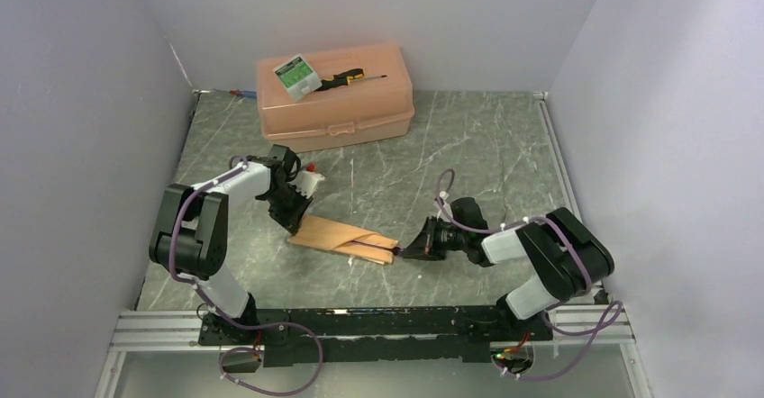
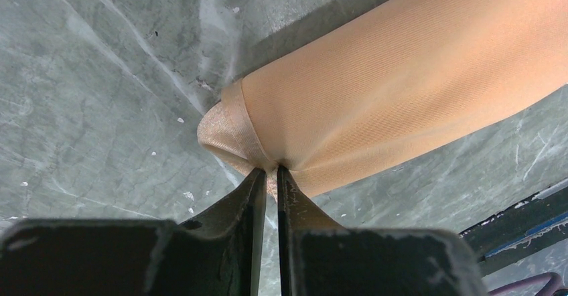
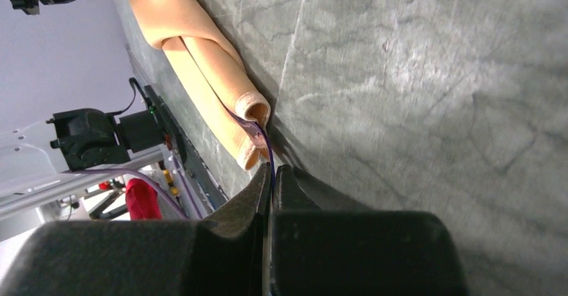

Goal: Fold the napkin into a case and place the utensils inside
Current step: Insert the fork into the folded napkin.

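Case: narrow folded peach-orange cloth case [image 1: 342,236] lies flat mid-way across the grey marbled table [image 1: 468,164], long axis far-left to near-right in top view. Tucked into the pocket mouth at its near-right end: slim purple-blue metal utensil [image 3: 266,145], rest sticking out along same axis. R side: right gripper [image 3: 271,172] just beyond that mouth, jaws clamped on the utensil; nearer arm to the opening. L side: left gripper [image 2: 270,170] at opposite end, jaws pinched on the cloth corner, anchoring. Judgement: push must go lengthwise toward L arm; off-axis prob. bunches cloth.
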You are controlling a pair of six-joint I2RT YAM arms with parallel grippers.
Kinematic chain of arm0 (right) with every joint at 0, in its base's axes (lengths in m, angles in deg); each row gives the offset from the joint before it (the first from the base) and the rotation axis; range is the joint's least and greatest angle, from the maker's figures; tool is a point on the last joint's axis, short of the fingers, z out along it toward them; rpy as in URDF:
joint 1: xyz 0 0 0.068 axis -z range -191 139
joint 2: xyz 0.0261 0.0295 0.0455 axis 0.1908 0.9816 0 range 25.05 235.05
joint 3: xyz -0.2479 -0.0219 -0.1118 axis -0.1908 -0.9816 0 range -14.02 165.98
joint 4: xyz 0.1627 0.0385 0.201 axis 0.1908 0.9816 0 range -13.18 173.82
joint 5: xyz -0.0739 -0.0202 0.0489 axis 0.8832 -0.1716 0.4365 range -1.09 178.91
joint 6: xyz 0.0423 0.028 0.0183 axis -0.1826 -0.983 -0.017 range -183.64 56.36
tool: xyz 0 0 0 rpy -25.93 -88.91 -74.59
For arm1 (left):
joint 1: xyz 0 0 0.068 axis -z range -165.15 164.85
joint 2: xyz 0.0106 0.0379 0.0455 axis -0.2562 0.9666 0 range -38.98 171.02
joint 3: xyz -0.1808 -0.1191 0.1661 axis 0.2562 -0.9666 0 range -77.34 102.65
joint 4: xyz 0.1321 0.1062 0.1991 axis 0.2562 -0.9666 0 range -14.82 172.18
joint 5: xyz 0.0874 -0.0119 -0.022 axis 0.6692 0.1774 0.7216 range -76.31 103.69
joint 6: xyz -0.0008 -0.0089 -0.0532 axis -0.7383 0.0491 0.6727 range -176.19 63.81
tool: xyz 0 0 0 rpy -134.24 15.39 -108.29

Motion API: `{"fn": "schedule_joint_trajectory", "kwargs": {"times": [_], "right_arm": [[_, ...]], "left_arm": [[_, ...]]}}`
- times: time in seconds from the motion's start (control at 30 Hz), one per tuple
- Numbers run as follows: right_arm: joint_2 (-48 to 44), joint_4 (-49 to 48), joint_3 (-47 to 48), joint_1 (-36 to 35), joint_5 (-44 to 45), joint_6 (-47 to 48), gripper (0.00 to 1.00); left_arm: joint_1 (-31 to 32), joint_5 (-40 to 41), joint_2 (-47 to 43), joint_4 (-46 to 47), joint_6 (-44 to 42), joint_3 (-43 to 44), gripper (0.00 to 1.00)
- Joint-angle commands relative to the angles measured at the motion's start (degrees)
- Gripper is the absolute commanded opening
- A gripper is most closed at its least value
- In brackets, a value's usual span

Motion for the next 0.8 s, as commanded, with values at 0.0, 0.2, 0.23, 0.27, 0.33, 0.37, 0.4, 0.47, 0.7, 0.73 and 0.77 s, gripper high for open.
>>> {"fn": "schedule_joint_trajectory", "kwargs": {"times": [0.0,0.2,0.23,0.27,0.33,0.37,0.4,0.47,0.7,0.73,0.77], "right_arm": [[-7.52,13.04,-0.55,0.27,9.06,4.47,0.0],[-18.72,25.54,3.98,-0.31,11.93,1.81,0.0],[-18.85,25.91,4.34,-0.54,11.69,1.17,0.0],[-18.31,25.64,4.68,-0.67,11.03,0.73,0.0],[-16.31,25.5,5.52,-1.4,10.53,0.26,0.0],[-15.6,25.46,5.89,-2.01,10.7,-0.01,0.0],[-15.26,25.39,6.33,-2.35,10.99,-0.36,0.0],[-15.09,25.68,7.11,-2.86,11.67,-0.85,0.0],[-16.11,26.5,9.17,-4.59,13.0,-1.83,0.0],[-15.94,26.89,9.55,-4.99,13.27,-1.78,0.0],[-15.68,26.89,9.87,-5.38,13.32,-1.7,0.0]], "left_arm": [[0.15,0.52,0.6,-0.82,0.38,1.95,0.16],[0.16,0.23,0.73,-0.62,0.29,1.91,0.15],[0.15,0.1,0.71,-0.64,0.4,1.84,0.15],[0.16,-0.1,0.85,-0.7,0.48,1.83,0.14],[0.17,-0.14,0.77,-0.72,0.42,1.74,0.14],[0.17,-0.15,0.66,-0.68,0.25,1.66,0.14],[0.11,-0.09,0.62,-0.63,0.14,1.65,0.14],[0.15,-0.29,0.6,-0.8,0.11,1.65,0.14],[0.15,-0.83,0.77,-0.65,0.19,1.91,0.12],[0.15,-0.85,0.78,-0.77,0.18,1.91,0.12],[0.11,-0.91,0.68,-0.83,0.2,1.92,0.12]]}}
